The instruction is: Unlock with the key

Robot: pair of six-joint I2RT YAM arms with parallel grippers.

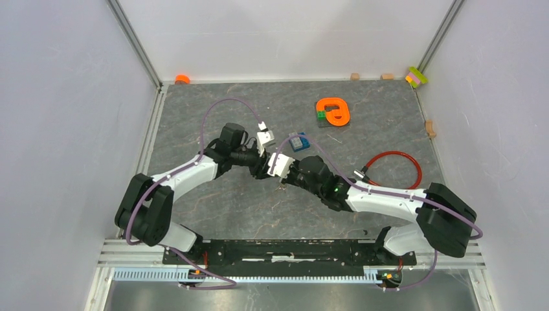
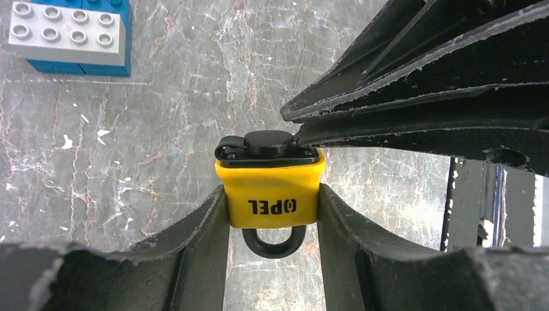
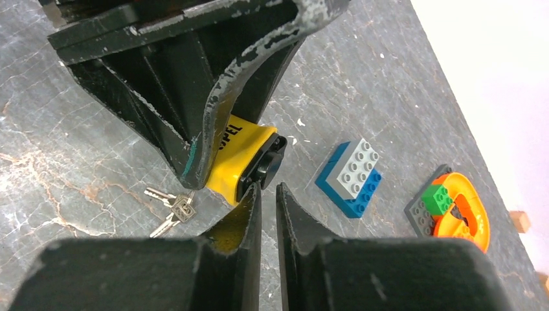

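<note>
Two claws meet over the middle of the grey tabletop (image 1: 194, 116), with the lock held up between them and the key lying below. From the left, the left claw (image 2: 272, 194) has its fingers about half spread and clamped on the flanks of the yellow padlock (image 2: 270, 178). The shackle points back toward that claw's own wrist, and the black cap (image 2: 265, 144) over the keyhole end faces outward. Under that meeting point, flat on the stone and touched by nothing, lies the key (image 3: 171, 210), a small silver bunch. Coming in from the right, the right claw (image 3: 267, 191) is pinched down to a narrow slit with its tips right at the black cap; whether it has nipped the cap's edge or merely rests against it, I cannot tell. Further right sit a blue and grey brick stack (image 3: 353, 178) and a red cable (image 1: 395, 170), both out of it. To my eye the step in hand is baring the keyhole, the key not yet picked up. Next the right claw would need to go down for the bunch, take one key by its bow, and line its blade up with the slot while the left claw holds the lock steady.
</note>
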